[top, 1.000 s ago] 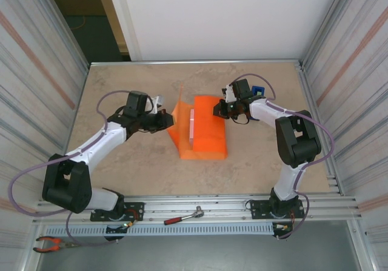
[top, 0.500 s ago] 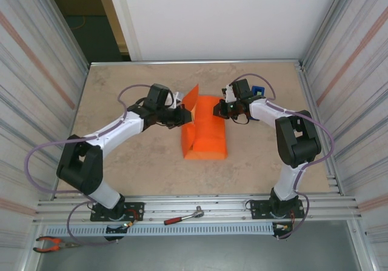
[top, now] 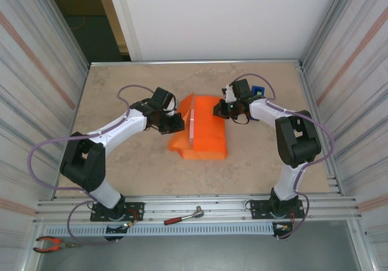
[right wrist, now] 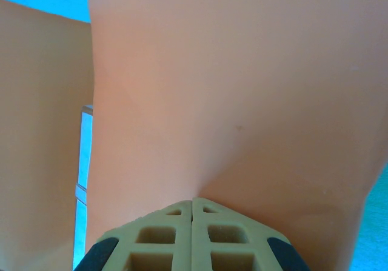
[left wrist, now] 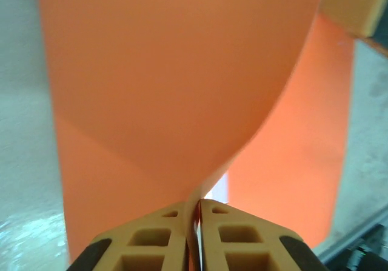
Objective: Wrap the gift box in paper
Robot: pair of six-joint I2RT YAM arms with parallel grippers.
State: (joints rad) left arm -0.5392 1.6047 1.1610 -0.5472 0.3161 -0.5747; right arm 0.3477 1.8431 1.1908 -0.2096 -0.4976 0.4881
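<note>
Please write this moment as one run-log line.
left pincer: shut on thin bright orange paper sheet | right pincer: shut on same sheet | flat pale pink box: partly covered

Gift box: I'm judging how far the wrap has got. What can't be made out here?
Top external: the gift box shows as one pale strip; the paper covers the rest.
Left wrist: paper pinched in the left gripper blocks the box.
Right wrist: paper at the right gripper blocks the box; a pale sliver at left is too narrow to identify.
</note>
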